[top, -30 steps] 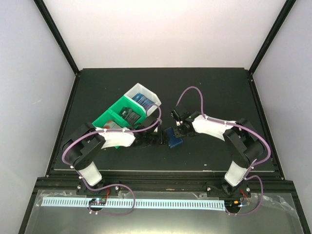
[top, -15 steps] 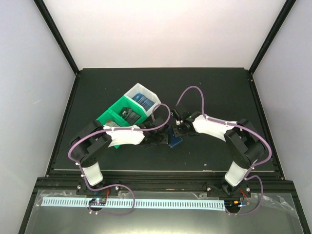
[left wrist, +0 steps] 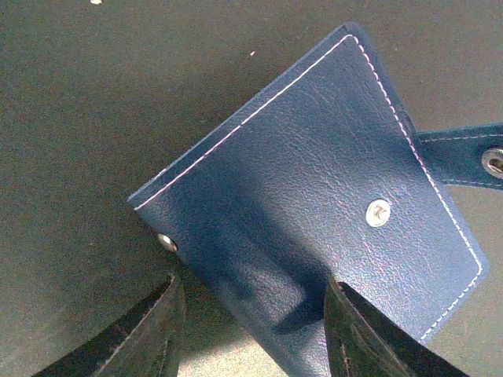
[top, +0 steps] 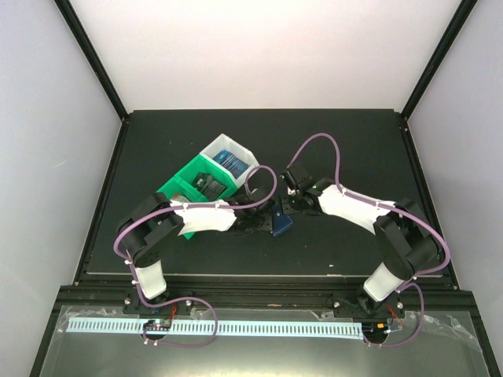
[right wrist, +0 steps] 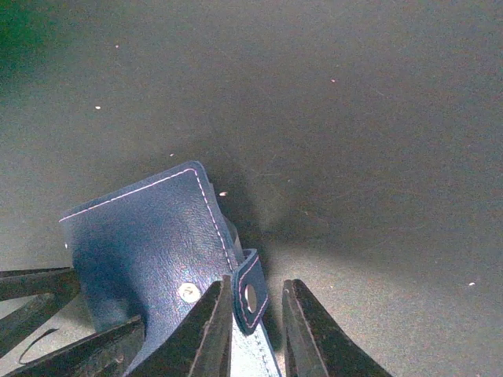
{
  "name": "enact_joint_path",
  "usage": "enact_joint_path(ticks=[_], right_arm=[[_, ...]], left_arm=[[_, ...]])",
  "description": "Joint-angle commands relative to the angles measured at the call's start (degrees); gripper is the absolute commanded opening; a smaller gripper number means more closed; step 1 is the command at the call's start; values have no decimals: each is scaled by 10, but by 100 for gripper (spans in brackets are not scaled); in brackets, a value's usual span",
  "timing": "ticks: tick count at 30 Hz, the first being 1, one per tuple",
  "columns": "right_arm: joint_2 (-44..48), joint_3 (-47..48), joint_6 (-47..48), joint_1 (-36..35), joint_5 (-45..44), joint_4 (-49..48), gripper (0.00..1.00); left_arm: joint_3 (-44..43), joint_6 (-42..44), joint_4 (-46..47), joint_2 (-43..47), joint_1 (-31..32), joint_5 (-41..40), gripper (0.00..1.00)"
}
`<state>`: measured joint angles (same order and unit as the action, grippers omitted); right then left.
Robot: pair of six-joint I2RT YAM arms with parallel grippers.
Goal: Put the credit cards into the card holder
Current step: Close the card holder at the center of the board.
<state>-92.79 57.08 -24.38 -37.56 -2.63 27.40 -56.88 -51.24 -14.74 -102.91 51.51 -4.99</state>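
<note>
Only the top view shows credit cards (top: 231,161) in the bin (top: 169,190), left of centre. The wrist views show the right fingers (right wrist: 206,334) narrowed around the card holder's (left wrist: 314,196) snap tab (right wrist: 250,294), grip unclear. The left fingers (left wrist: 149,338), wide astride its corner, are still.

You see bright white walls overhead above a dim black bench (top: 354,141); the wrist views are sharp, with soft shadows across the card holder (left wrist: 330,157).

Wallet (top: 281,222) (left wrist: 330,196) (right wrist: 149,243): dark blue leather, white stitching, silver snap stud on the face. Folded, tab unsnapped and sticking out, pale glare at the bottom of the right wrist view. Sits centre frame in the top view. Blue cards (top: 231,162) and dark card (top: 209,185) in bin (top: 182,182), upper left of wallet.
</note>
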Motion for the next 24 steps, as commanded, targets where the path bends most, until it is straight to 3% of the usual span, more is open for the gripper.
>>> enact_joint_path(ticks=[1, 12, 20, 24], right_arm=[[-12, 0, -2, 2, 18, -13, 21], [-20, 0, 1, 3, 32, -16, 1], [-22, -21, 4, 3, 126, -55, 1], [-35, -20, 5, 4, 130, -55, 1]], left_arm=[[19, -4, -63, -35, -4, -23, 49], [23, -4, -55, -32, -7, -18, 48], [32, -9, -34, -23, -14, -4, 45], [39, -12, -23, -20, -20, 6, 44]])
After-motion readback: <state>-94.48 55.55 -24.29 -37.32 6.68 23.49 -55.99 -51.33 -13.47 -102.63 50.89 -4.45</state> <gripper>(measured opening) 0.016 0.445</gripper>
